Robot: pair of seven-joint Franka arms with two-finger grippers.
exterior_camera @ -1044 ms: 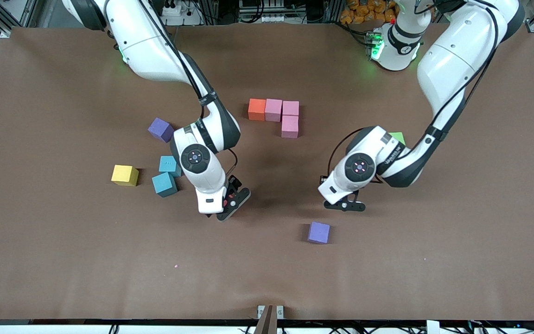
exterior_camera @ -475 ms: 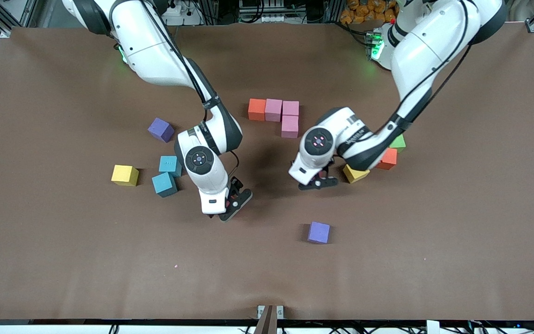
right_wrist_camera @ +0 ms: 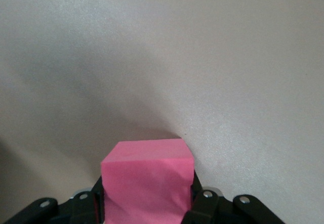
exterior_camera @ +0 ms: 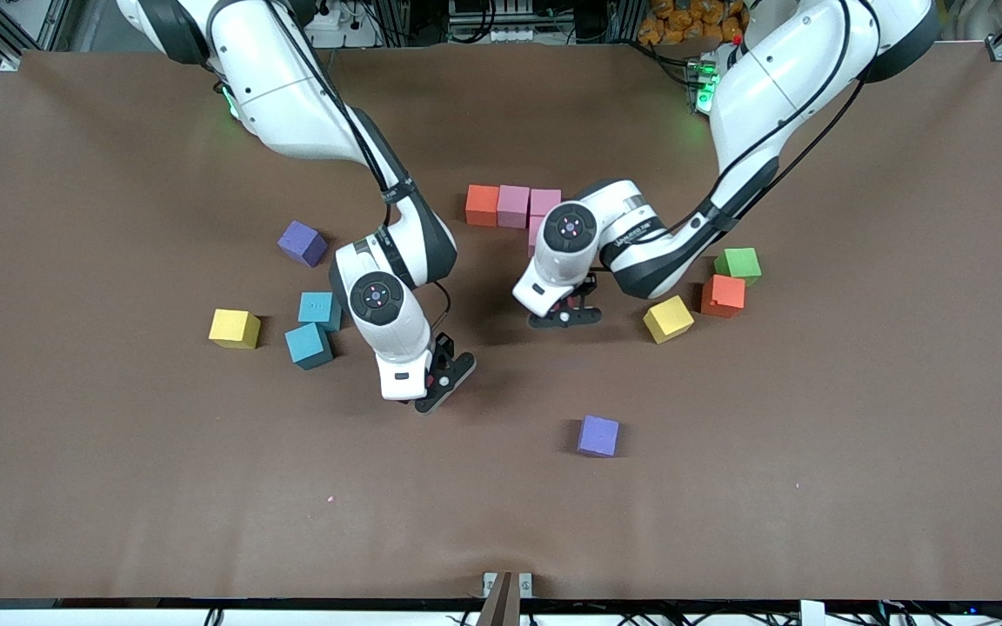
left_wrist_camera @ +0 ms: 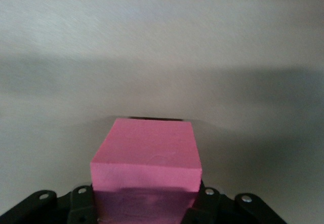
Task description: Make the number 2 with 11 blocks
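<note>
In the left wrist view my left gripper (left_wrist_camera: 147,206) is shut on a pink block (left_wrist_camera: 147,153). In the front view that gripper (exterior_camera: 564,315) hangs low over the table beside the started figure: an orange-red block (exterior_camera: 482,204) and two pink blocks (exterior_camera: 513,205) (exterior_camera: 544,201) in a row, with a further pink block mostly hidden under the left wrist. The right gripper (right_wrist_camera: 147,206) is shut on another pink block (right_wrist_camera: 147,176), squeezing it. It stands low over the table (exterior_camera: 440,382) near two blue blocks (exterior_camera: 318,309) (exterior_camera: 308,345).
Loose on the brown table are a purple block (exterior_camera: 302,243), a yellow block (exterior_camera: 234,329), another purple block (exterior_camera: 597,436) nearer the camera, and a yellow block (exterior_camera: 668,319), an orange-red block (exterior_camera: 723,296) and a green cube (exterior_camera: 738,263) toward the left arm's end.
The left arm has swung its gripper toward the pink and orange row, uncovering the yellow, orange-red and green cubes. The right arm has hardly moved.
</note>
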